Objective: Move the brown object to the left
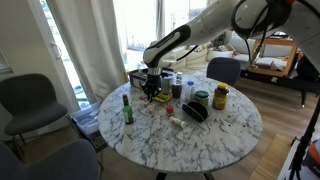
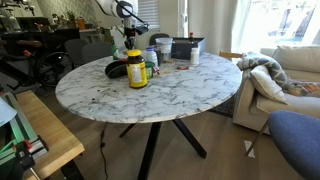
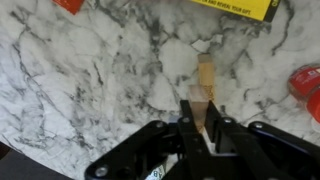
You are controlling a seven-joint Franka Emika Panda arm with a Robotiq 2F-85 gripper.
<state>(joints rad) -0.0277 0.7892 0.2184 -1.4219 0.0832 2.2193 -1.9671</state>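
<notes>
The brown object [image 3: 205,78] is a small light-brown wooden block, seen in the wrist view over the white marble tabletop [image 3: 90,90]. My gripper [image 3: 200,118] is shut on its near end, and the far end sticks out past the fingertips. I cannot tell whether the block rests on the table or hangs just above it. In both exterior views the gripper [image 1: 152,90] [image 2: 128,42] is low over the far side of the round table, among the clutter. The block itself is too small to make out there.
Around the gripper stand a green bottle [image 1: 127,108], a red cup [image 1: 178,90], a green tin [image 1: 202,98], a yellow-lidded jar [image 1: 220,96] and a black object [image 1: 195,112]. In the wrist view a yellow box [image 3: 235,8] lies ahead and a red item [image 3: 308,85] to the right. Chairs surround the table.
</notes>
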